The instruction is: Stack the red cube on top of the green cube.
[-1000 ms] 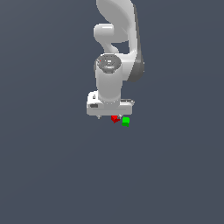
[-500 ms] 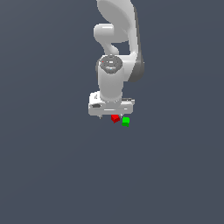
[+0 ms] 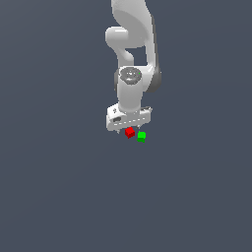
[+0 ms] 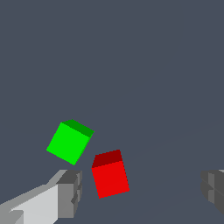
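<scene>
So far nothing is stacked: the red cube (image 4: 110,174) rests on the floor just beside the green cube (image 4: 69,141), between the gripper's (image 4: 142,188) wide-spread fingers (image 4: 70,192), ungrasped.

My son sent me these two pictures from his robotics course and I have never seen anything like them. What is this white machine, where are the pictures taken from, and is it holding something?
They are computer-simulated pictures, not photographs. The white machine is a robot arm with one claw at its end. The exterior view comes from a camera off the arm, looking at the whole scene. The wrist view comes from a camera on the arm's wrist, looking past the claw's two grey fingertips. On the plain dark grey surface lie two small cubes: the red cube and the green cube, close together but apart. The claw is open and holds nothing; the red cube sits between its fingertips, nearer one of them, not gripped.
</scene>
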`<move>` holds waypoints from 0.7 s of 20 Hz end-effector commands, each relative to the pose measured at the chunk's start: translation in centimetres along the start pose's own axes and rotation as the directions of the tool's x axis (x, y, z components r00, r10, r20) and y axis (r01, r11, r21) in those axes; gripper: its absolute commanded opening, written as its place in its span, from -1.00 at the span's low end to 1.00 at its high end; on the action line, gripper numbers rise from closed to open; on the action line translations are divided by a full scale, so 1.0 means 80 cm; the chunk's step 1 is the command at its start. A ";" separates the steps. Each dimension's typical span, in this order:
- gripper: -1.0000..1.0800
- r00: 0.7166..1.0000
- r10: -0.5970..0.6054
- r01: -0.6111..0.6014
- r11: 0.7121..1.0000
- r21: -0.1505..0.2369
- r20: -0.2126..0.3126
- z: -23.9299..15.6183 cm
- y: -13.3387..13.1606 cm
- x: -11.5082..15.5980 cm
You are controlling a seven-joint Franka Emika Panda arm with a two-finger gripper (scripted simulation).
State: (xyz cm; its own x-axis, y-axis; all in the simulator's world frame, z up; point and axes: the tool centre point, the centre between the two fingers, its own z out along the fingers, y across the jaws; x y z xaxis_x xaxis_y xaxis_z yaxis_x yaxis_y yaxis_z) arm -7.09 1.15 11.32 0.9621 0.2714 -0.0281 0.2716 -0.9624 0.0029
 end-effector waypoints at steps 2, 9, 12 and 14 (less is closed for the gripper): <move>0.92 0.996 -0.090 0.090 0.996 -0.001 -0.010 0.019 -0.012 -0.018; 0.92 0.978 -0.207 0.207 0.978 -0.003 -0.024 0.046 -0.025 -0.042; 0.92 0.972 -0.232 0.232 0.973 -0.003 -0.027 0.052 -0.027 -0.047; 0.92 0.970 -0.242 0.242 0.970 -0.004 -0.028 0.054 -0.028 -0.049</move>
State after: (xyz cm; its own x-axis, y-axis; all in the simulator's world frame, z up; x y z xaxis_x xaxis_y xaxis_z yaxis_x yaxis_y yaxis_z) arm -11.45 2.15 7.25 0.8732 0.4873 -0.0019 0.4873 -0.8732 -0.0006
